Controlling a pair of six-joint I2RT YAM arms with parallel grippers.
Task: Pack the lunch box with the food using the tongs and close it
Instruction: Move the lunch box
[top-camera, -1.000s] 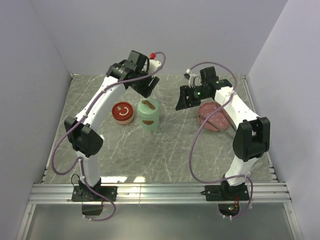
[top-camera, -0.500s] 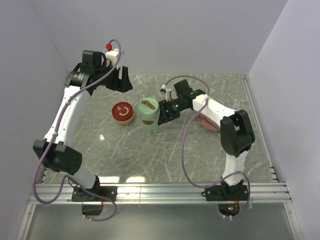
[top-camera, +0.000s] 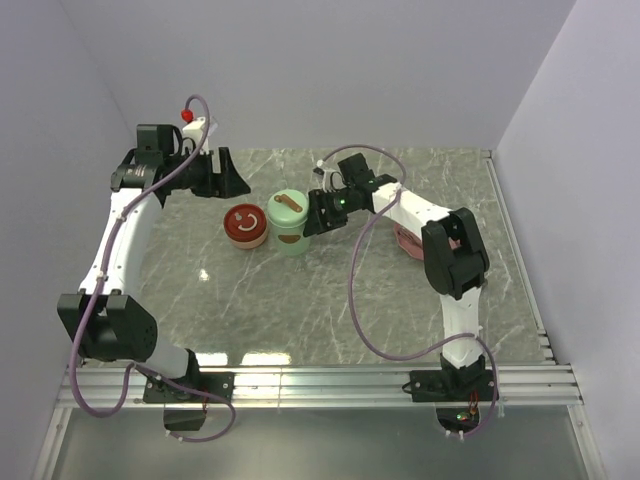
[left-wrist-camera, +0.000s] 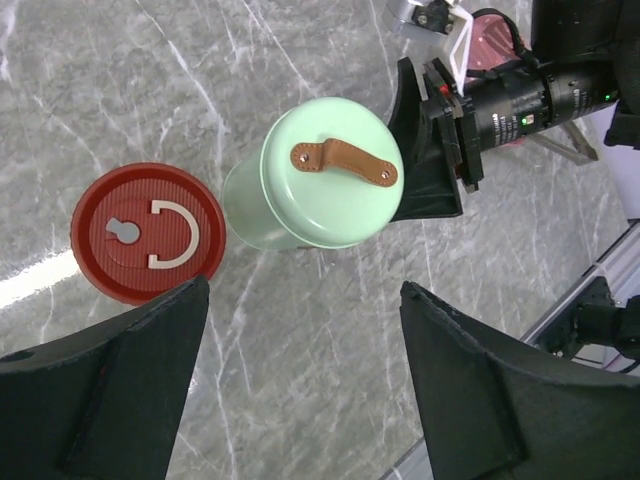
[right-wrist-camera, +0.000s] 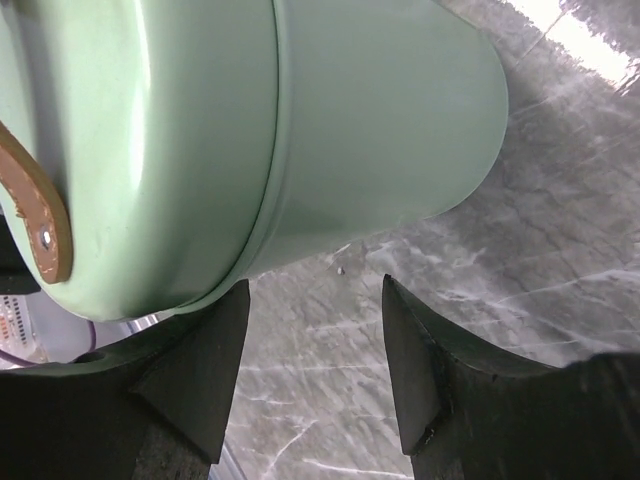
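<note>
Lidded lunch box (top-camera: 291, 222) stands on the worktop (top-camera: 300, 300); right hand (top-camera: 318, 213), open and empty, sits beside its wall, having pushed it left; left hand (top-camera: 228, 180) hangs wide open, empty.

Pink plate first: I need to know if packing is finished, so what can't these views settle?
Pink plate: top view, the right arm covers most of it; any food left is hidden.
Tongs: only partly in view, by the pink plate.
Green lunch box: its lid is on in all views, hiding the contents.
</note>
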